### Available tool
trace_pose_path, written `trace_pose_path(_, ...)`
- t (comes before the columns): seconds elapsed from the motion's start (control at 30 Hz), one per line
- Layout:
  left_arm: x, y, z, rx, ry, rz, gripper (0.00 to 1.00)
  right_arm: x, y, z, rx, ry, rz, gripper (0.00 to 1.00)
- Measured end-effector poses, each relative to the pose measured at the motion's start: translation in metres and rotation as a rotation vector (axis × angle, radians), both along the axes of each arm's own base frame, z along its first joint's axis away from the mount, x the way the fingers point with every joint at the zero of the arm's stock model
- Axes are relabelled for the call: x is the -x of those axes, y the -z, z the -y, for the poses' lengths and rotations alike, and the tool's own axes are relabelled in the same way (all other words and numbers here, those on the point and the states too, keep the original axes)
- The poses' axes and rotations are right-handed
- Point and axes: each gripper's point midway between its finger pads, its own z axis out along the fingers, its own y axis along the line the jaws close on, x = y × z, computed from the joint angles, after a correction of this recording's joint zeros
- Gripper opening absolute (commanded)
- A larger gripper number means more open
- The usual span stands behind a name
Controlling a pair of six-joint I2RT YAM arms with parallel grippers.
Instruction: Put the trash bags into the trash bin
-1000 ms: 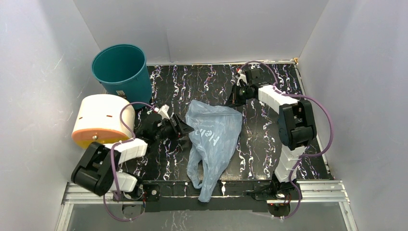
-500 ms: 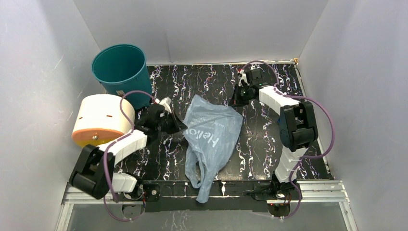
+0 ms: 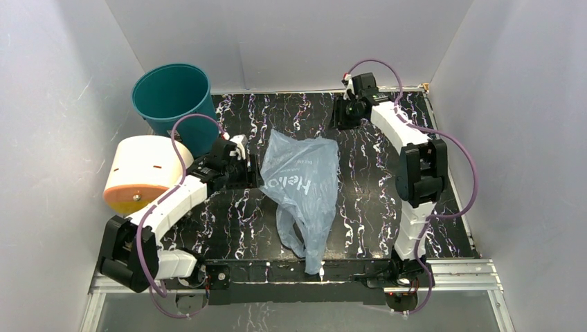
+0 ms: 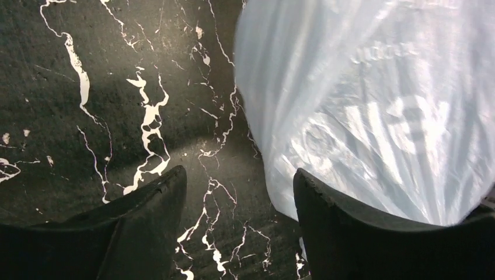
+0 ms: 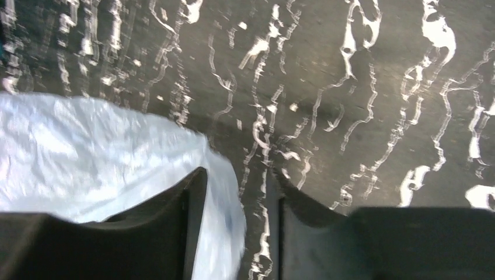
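Observation:
The trash bag [image 3: 302,183], thin light-blue plastic with white lettering, lies crumpled flat on the middle of the black marbled table [image 3: 374,187]. The teal trash bin [image 3: 173,97] stands upright at the back left, with nothing showing inside. My left gripper [image 3: 247,174] is open at the bag's left edge. In the left wrist view the bag [image 4: 373,99] reaches up to the right finger of that gripper [image 4: 239,182]. My right gripper [image 3: 343,123] hangs open by the bag's back right corner. In the blurred right wrist view the bag's corner [image 5: 225,233] lies loose in the gap of this gripper [image 5: 236,178].
A cream cylinder with an orange end [image 3: 142,173] lies on its side at the left, just in front of the bin and beside my left arm. White walls close in the table on three sides. The bag's tail reaches the front edge [image 3: 315,266].
The bag has slid a little toward the back, and its tail still reaches the front edge. Both arms moved toward the back. Both grippers have opened since half a second ago.

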Motion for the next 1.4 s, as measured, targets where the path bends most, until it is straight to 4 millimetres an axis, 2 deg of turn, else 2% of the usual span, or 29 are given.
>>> trace_pose_path(0.17,0.008,-0.005,0.001,0.041,-0.002,0.020,0.72,0.017,0.020,0.027,0.056,0.078,-0.074,0.60)
trace_pose_path(0.27,0.021,-0.002,0.004,0.097,0.003,0.014,0.75,0.046,0.029,0.048,0.051,0.132,-0.134,0.64)
trace_pose_path(0.33,0.032,0.005,0.005,0.129,0.002,-0.005,0.76,0.066,0.028,0.052,0.001,0.145,-0.158,0.65)
trace_pose_path(0.4,0.042,0.011,0.005,0.148,-0.002,-0.029,0.76,0.094,0.025,0.048,-0.091,0.139,-0.185,0.65)
trace_pose_path(0.5,0.050,0.014,0.007,0.180,-0.002,-0.046,0.75,0.137,0.029,0.022,-0.272,0.068,-0.258,0.65)
trace_pose_path(0.6,0.053,0.011,0.014,0.236,0.010,-0.036,0.75,0.178,0.053,0.003,-0.411,0.045,-0.401,0.63)
trace_pose_path(0.7,0.053,0.008,0.024,0.296,0.028,-0.029,0.74,0.214,0.074,-0.006,-0.455,0.062,-0.538,0.51)
trace_pose_path(0.77,0.056,0.008,0.031,0.322,0.047,-0.024,0.72,0.217,0.073,-0.014,-0.470,0.053,-0.557,0.42)
trace_pose_path(0.83,0.062,0.013,0.042,0.319,0.085,-0.033,0.66,0.212,0.068,-0.021,-0.488,0.037,-0.530,0.28)
trace_pose_path(0.87,0.067,0.016,0.048,0.315,0.109,-0.043,0.61,0.208,0.065,-0.023,-0.494,0.034,-0.513,0.24)
trace_pose_path(0.9,0.071,0.020,0.054,0.310,0.131,-0.054,0.59,0.204,0.064,-0.024,-0.500,0.039,-0.499,0.22)
trace_pose_path(0.93,0.074,0.023,0.057,0.301,0.140,-0.062,0.58,0.200,0.063,-0.025,-0.502,0.045,-0.486,0.14)
trace_pose_path(0.97,0.079,0.027,0.060,0.289,0.154,-0.069,0.57,0.197,0.063,-0.025,-0.502,0.053,-0.477,0.10)
trace_pose_path(1.03,0.084,0.033,0.061,0.269,0.159,-0.072,0.57,0.194,0.063,-0.024,-0.499,0.070,-0.470,0.08)
trace_pose_path(1.13,0.086,0.037,0.054,0.256,0.128,-0.055,0.45,0.188,0.063,-0.024,-0.499,0.089,-0.453,0.07)
trace_pose_path(1.27,0.085,0.042,0.050,0.242,0.105,-0.047,0.42,0.183,0.060,-0.026,-0.513,0.092,-0.431,0.07)
trace_pose_path(1.33,0.084,0.050,0.049,0.223,0.101,-0.062,0.49,0.181,0.059,-0.026,-0.519,0.094,-0.425,0.07)
trace_pose_path(1.4,0.083,0.060,0.049,0.206,0.099,-0.083,0.51,0.180,0.058,-0.027,-0.523,0.096,-0.423,0.07)
